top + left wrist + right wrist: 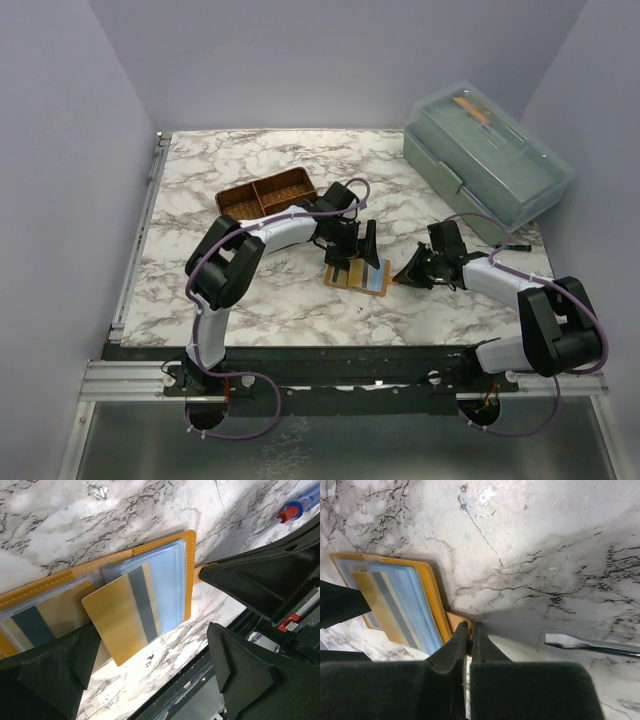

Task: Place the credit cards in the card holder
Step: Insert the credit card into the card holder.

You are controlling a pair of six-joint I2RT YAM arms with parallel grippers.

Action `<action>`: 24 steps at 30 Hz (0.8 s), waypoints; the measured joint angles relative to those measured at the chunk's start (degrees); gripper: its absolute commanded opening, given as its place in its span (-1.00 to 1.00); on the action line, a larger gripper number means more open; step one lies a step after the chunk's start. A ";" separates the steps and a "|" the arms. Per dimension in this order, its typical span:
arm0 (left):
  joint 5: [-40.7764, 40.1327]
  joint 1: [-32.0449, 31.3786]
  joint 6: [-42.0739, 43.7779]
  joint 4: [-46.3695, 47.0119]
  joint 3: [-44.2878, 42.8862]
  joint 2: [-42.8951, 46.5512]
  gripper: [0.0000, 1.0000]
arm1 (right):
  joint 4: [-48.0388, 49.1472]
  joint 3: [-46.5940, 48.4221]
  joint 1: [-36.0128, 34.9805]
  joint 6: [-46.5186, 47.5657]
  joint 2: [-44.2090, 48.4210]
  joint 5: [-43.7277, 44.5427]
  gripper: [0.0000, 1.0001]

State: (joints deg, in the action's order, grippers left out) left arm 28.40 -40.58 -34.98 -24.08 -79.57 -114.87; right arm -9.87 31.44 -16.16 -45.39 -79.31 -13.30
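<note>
The orange-tan card holder [357, 276] lies open on the marble table, its clear sleeves facing up [170, 575]. A yellowish credit card [122, 622] with a grey stripe sits partly in the right sleeve, its lower end sticking out. Another striped card [35, 622] shows inside the left sleeve. My left gripper [150, 680] hovers just over the holder, open and empty, one finger [45, 675] beside the yellow card. My right gripper [469, 630] is shut on the holder's small leather tab [454, 620] at its right edge; it also shows in the top view [410, 272].
A screwdriver [590, 645] lies on the table right of the holder, and also shows in the left wrist view [287, 514]. A brown divided basket [265, 195] stands behind the left arm. A grey-green box with a clear lid [485, 160] stands at the back right.
</note>
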 measured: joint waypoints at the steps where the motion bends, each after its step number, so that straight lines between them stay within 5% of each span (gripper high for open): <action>1: -0.02 0.20 -0.02 -0.22 0.00 0.00 0.91 | 0.00 0.00 0.00 0.02 0.00 0.00 -0.99; 24: -6.88 -7.41 -0.37 -3.87 -4.33 -1.66 0.85 | 0.66 0.00 0.15 0.90 -0.28 -0.35 -1.00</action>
State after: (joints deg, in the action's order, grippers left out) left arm 21.52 -47.99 -35.35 -27.94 -83.90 -116.53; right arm -9.21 31.44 -16.01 -44.49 -79.59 -13.65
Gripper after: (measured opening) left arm 0.911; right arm 0.017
